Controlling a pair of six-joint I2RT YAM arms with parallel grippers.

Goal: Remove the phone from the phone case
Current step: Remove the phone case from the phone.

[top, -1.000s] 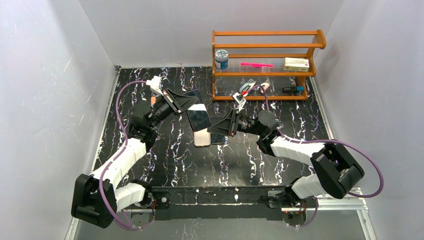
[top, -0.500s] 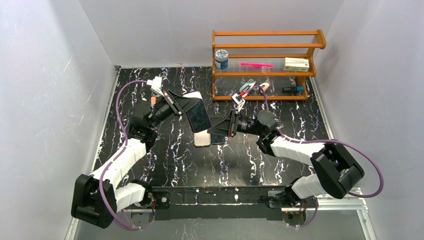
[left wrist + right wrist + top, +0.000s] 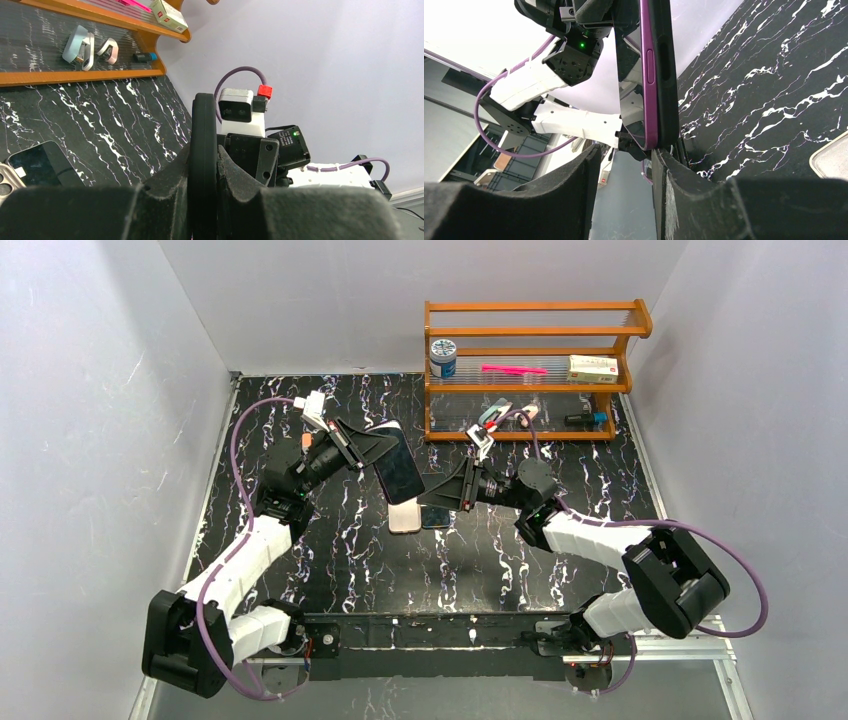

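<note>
We are seeing the right gripper (image 3: 425, 490) spreading its jaws wider than a second ago, empty, under the phone (image 3: 647, 75) at frame center, while the left gripper (image 3: 378, 450) is clenching the phone case (image 3: 202, 115) aloft, so extraction is probably just starting.

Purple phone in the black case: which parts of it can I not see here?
- Left wrist view: purple phone in its black case shows one edge; the frame edge cuts off its lower part.
- Right wrist view: the frame edge cuts off its upper end.
- Top view: contact with the right gripper is too small to tell.
</note>
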